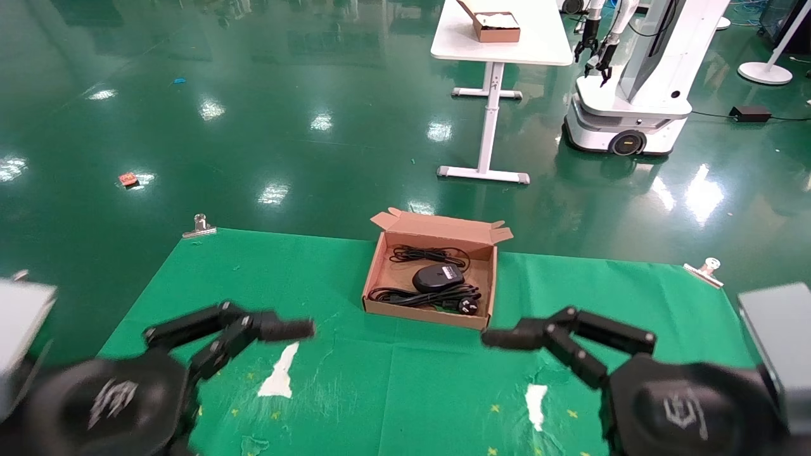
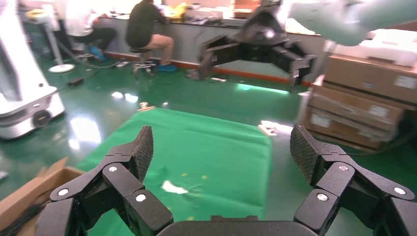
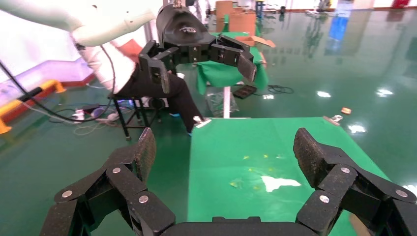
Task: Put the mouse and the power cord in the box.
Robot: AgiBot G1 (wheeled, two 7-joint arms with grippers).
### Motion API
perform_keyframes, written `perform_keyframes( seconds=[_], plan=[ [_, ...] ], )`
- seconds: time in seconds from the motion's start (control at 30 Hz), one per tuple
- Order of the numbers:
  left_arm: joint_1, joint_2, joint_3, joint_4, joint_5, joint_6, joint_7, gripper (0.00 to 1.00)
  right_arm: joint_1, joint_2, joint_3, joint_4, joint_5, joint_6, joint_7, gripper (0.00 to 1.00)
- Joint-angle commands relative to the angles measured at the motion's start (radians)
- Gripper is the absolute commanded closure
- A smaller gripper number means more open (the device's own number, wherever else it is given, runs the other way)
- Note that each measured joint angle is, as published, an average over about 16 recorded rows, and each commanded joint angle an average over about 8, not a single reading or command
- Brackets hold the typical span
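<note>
The brown cardboard box (image 1: pixel 379 266) sits at the far middle of the green table, flaps open along its far edge. Inside it lies the black mouse (image 1: pixel 437 277) with a pale label, its thin cable coiled behind it. The thick power cord (image 1: pixel 418 296) with its pronged plug lies along the box's near side. My left gripper (image 1: pixel 253 332) hovers open over the near left of the table, my right gripper (image 1: pixel 538 345) open over the near right; both hold nothing. A corner of the box (image 2: pixel 29 191) shows in the left wrist view. Each wrist view shows the opposite gripper facing it.
The green cloth (image 1: pixel 405 380) has white worn patches (image 1: pixel 279 373) near the front and metal clips (image 1: pixel 199 226) at its far corners. Beyond the table stand a white desk (image 1: pixel 500 38) with a smaller brown box and another white robot (image 1: pixel 633 95) on the green floor.
</note>
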Motion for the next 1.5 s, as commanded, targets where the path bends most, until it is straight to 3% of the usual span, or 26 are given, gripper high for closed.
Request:
perform_keyframes(
  seconds=[0.03, 1.5],
  plan=[
    [0.019, -0.022, -0.014, -0.029, -0.021, 0.019, -0.006, 0.00, -0.019, 0.008, 0.007, 0.032, 0.014, -0.007, 0.023, 0.00],
    [0.008, -0.009, -0.006, -0.010, -0.007, 0.007, -0.003, 0.00, -0.007, 0.005, 0.004, 0.008, 0.007, -0.003, 0.013, 0.00]
  ],
)
